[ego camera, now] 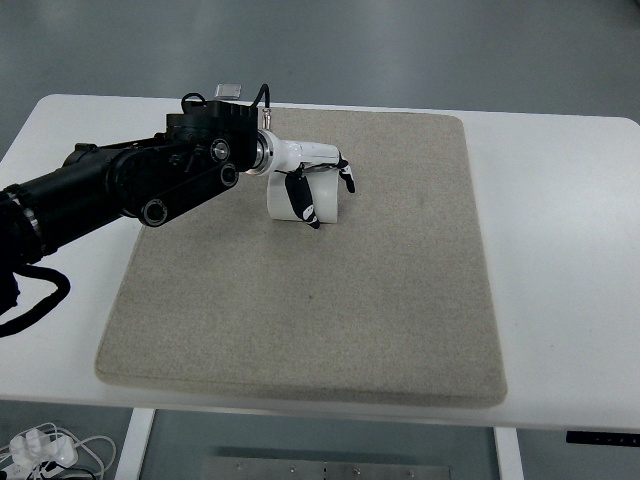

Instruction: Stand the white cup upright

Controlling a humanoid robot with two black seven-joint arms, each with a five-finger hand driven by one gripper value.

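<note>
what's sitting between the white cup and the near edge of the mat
Nothing: in the head view, bare beige mat runs from the white cup to its near edge.

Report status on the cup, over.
Left hand wrapped over white cup, fingers curled around it. Cup on its side on the grey mat. Right arm out of view. Nothing in the way.
</note>
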